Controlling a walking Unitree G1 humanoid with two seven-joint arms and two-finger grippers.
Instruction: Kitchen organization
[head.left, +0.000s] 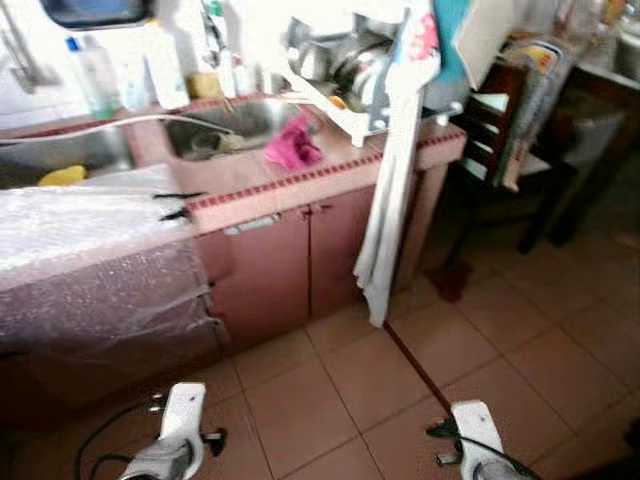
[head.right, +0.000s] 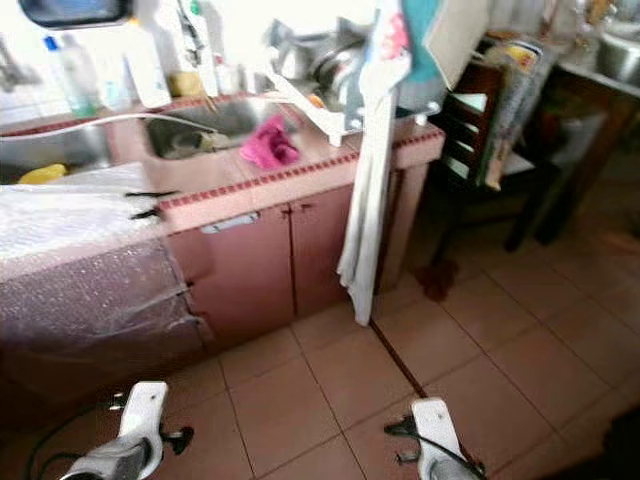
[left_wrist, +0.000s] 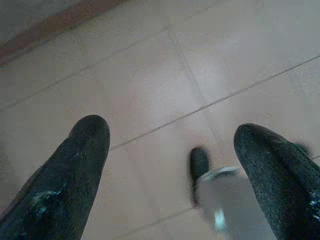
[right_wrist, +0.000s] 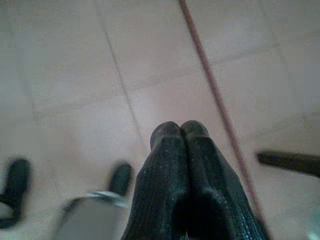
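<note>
a tiled kitchen counter (head.left: 330, 170) is faced from a short way off, presumably for approach. a pink cloth (head.left: 293, 146) is left crumpled on the counter, just beside its sink (head.left: 215, 125); a dish rack (head.left: 350, 75) is stood at the counter's end, and a long towel (head.left: 385, 220) is draped from it (likely to dry). both arms are hung low over the floor tiles, well short of the counter: the left gripper (left_wrist: 172, 165) is spread, the right gripper (right_wrist: 181, 131) pressed together, nothing held.
</note>
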